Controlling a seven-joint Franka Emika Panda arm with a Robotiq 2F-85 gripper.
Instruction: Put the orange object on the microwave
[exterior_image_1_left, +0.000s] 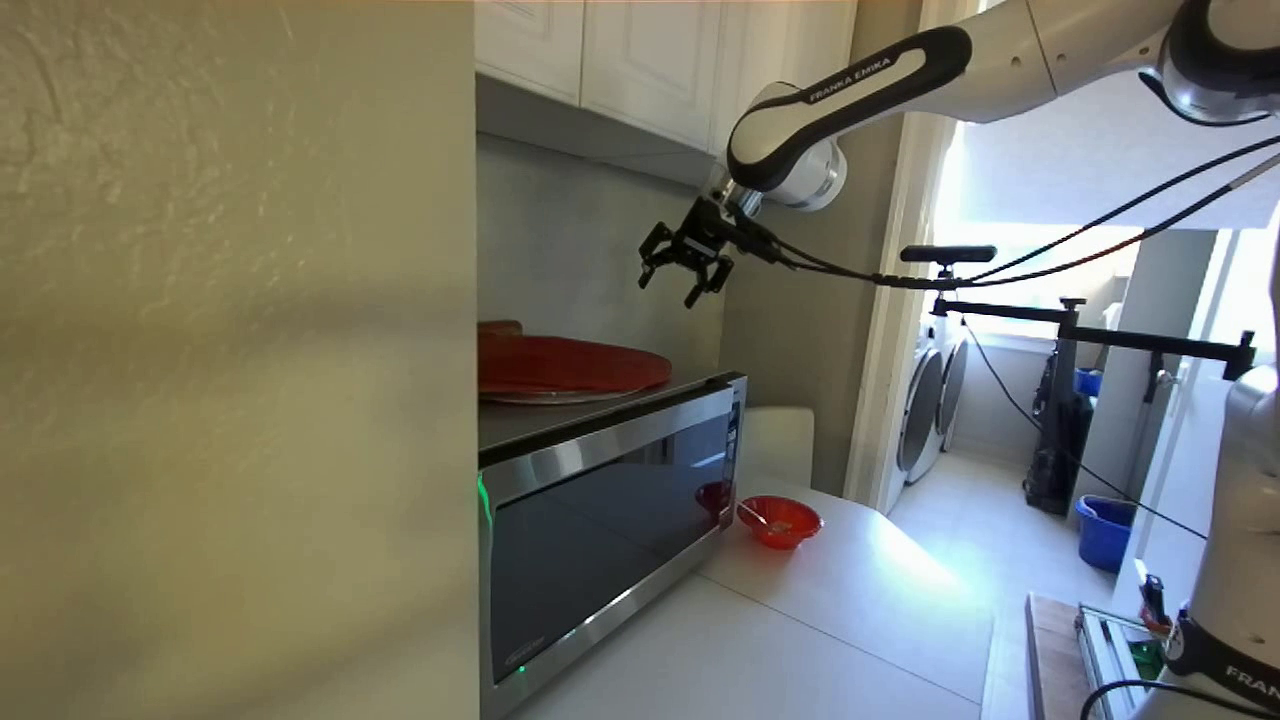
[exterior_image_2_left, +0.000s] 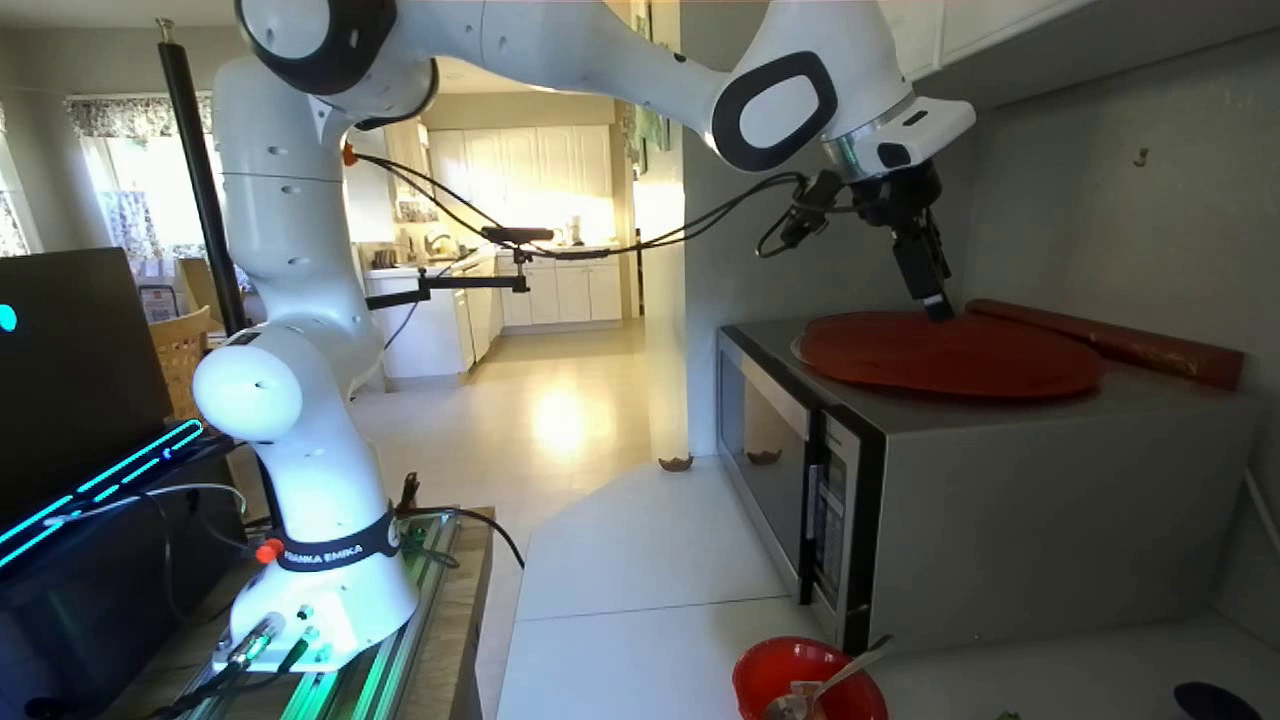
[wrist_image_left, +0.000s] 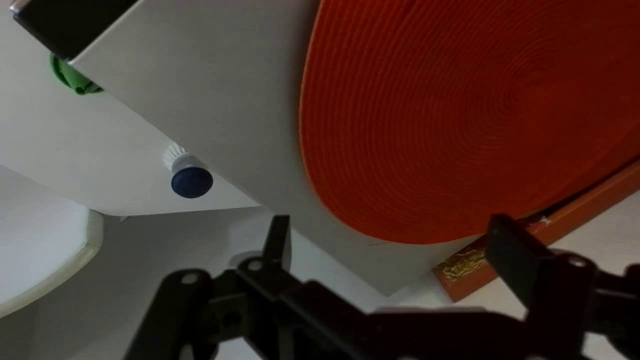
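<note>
The orange disc (exterior_image_2_left: 950, 358) lies flat on the microwave (exterior_image_2_left: 1050, 530), broad face pointing up; any long axis I cannot tell. The end effector (exterior_image_1_left: 667, 292) hangs higher, apart from it, spread wide.

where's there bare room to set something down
The counter in front of the microwave, short of the red bowl; also a strip on the microwave's top between disc and panel-end edge. Crowded: behind the disc, where the long box lies.

A home: an exterior view shows white, tall-doored kitchen cabinets (exterior_image_2_left: 525, 165) left of centre. White, round-doored laundry machines (exterior_image_1_left: 921, 408) stand right of centre in an exterior view.
</note>
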